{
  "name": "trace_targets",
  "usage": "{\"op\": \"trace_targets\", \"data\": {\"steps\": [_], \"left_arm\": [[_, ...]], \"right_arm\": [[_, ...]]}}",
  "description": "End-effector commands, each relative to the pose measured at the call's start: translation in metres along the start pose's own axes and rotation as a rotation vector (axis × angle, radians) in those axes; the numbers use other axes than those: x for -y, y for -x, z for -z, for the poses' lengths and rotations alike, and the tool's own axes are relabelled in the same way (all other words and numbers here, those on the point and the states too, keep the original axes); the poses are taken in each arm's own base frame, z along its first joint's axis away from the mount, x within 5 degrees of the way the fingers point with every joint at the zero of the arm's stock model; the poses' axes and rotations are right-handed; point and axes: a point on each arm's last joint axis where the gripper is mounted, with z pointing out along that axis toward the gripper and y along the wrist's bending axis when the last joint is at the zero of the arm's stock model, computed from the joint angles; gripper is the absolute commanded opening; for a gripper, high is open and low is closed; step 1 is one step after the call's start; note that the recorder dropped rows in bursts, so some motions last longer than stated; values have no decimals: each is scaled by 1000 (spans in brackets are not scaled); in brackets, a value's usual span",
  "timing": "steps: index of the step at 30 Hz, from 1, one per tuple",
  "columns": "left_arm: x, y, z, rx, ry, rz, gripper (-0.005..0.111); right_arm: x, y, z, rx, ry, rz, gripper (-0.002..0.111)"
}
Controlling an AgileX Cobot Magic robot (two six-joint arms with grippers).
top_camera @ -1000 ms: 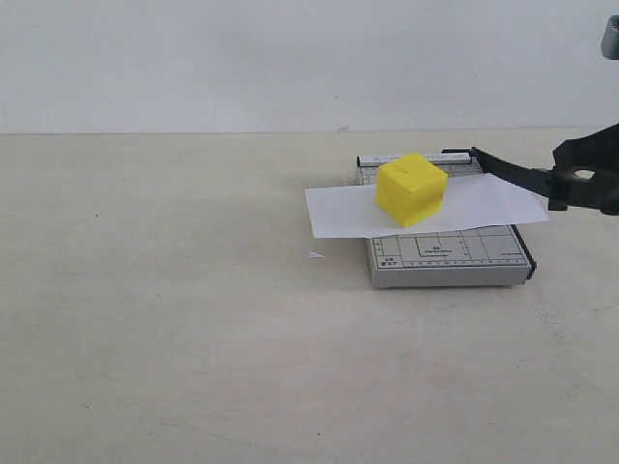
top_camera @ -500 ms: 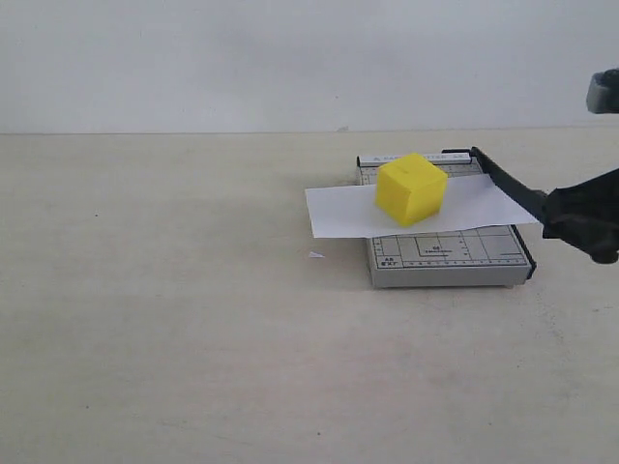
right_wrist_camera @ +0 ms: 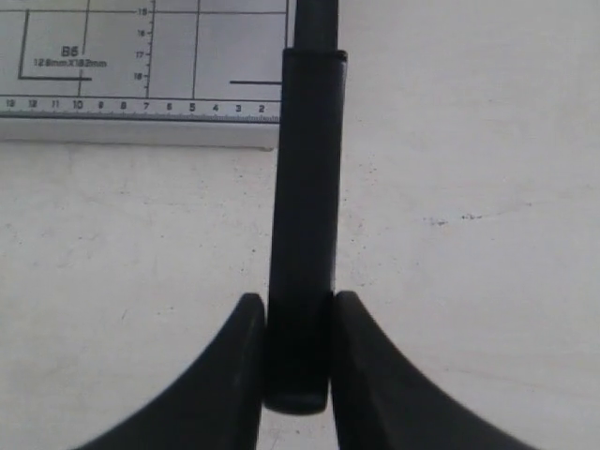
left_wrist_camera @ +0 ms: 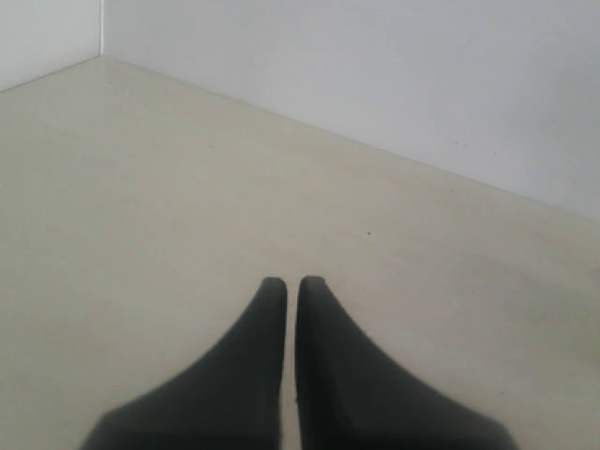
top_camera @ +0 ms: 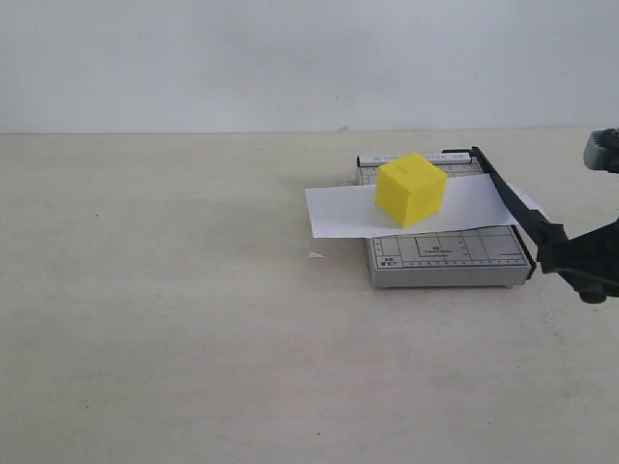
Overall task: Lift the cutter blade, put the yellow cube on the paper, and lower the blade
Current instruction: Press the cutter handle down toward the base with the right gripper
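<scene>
Exterior view, cropped pincer clamping cutter blade

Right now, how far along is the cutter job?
Done: yellow cube sits on the paper. In hand: right pincer is shut on the cutter blade handle, blade slanting low toward the grey base. Left: seat the blade fully, if it isn't, then release. The left pincer is shut, idle.

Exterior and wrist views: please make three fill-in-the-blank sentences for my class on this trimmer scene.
The cube resting on the paper is coloured ____.
The right pincer clamps the ____ end of the cutter blade.
The left pincer, shut, holds ____.
Missing words: yellow; handle; nothing.
</scene>
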Motion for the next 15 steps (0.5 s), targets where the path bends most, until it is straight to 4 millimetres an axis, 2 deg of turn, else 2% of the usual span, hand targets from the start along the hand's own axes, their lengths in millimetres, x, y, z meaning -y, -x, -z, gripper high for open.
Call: {"op": "trace_targets", "data": {"steps": [1, 15], "left_arm": [[1, 0, -1, 4, -10, 3, 4], [1, 0, -1, 4, -10, 3, 4]], "right_arm": [[-5, -25, -9, -166, 42, -14, 0], [-5, -28, -23, -215, 60, -4, 0]]}}
